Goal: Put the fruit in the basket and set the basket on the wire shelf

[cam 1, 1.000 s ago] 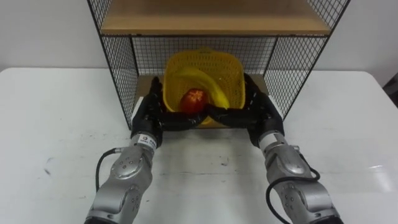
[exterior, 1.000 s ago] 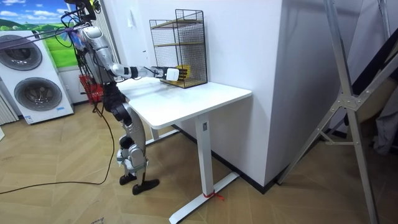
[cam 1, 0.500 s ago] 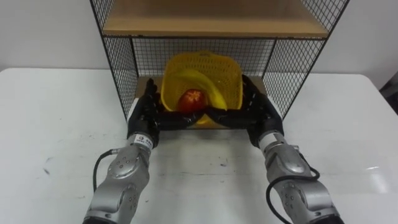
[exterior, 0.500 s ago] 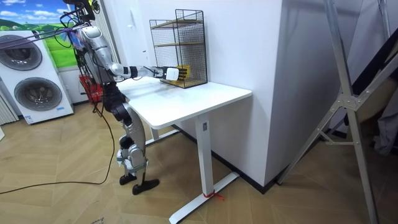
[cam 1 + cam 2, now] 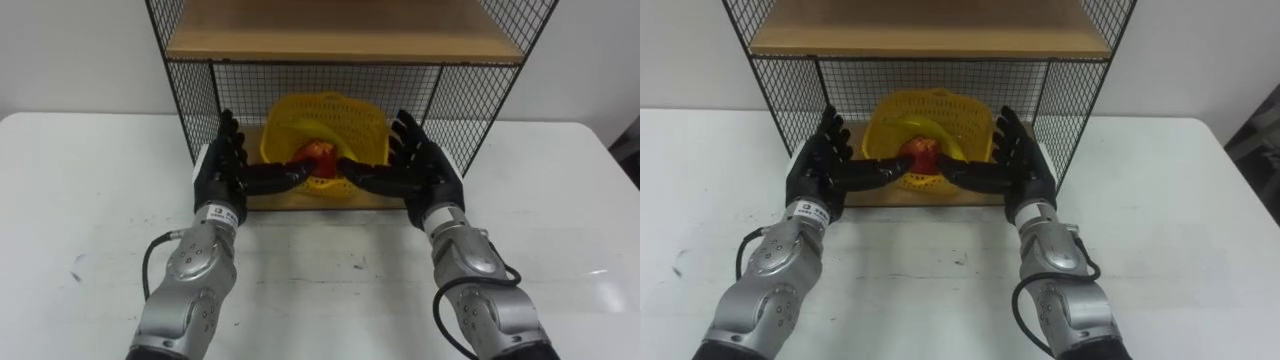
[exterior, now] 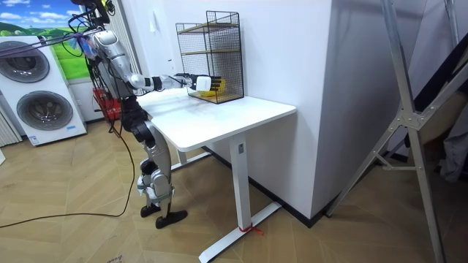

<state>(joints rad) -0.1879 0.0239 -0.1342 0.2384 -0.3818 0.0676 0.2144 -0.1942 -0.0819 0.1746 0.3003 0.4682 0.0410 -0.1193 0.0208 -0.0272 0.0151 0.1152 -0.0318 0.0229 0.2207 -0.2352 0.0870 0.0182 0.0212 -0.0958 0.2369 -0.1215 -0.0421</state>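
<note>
White table (image 6: pixel 219 117) bears the wire shelf (image 6: pixel 212 55); 2 stacked washers (image 6: pixel 40 109) stand nearby.

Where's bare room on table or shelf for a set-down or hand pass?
Free: the white table left and right of the wire shelf, plus the strip between the forearms. Crowded: the shelf's lower bay, where the yellow basket sits with the left hand and right hand open on either side.

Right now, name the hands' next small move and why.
Probably draw the left hand and right hand back: both are open beside the yellow plastic mesh basket, which holds a red apple and yellow banana and sits in the black wire shelf.
</note>
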